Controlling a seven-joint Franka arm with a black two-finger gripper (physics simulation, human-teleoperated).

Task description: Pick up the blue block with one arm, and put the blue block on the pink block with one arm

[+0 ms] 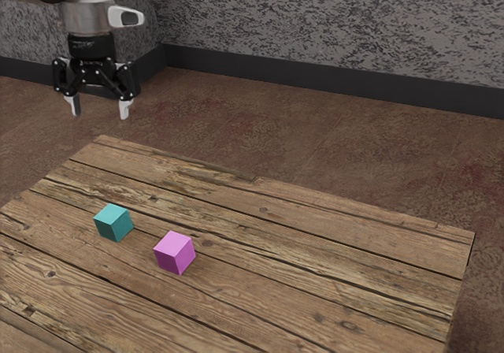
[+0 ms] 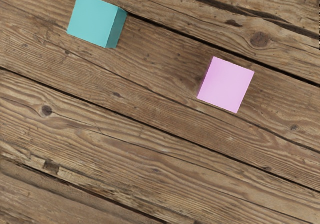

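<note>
A teal-blue block (image 1: 113,222) rests on the wooden table (image 1: 315,250), toward the exterior view's left. Just to its right and a bit nearer the camera sits the pink block (image 1: 174,252), a short gap apart from it. My gripper (image 1: 98,110) hangs high above the table's far left corner, open, with nothing between its fingers. From the wrist camera I look down on the blue block (image 2: 96,21) and the pink block (image 2: 225,84), both lying flat on the planks, well below the hand.
The table's far edge (image 1: 260,178) and right edge (image 1: 465,290) drop off to a brown floor. A grey speckled wall with a dark baseboard (image 1: 331,81) stands behind.
</note>
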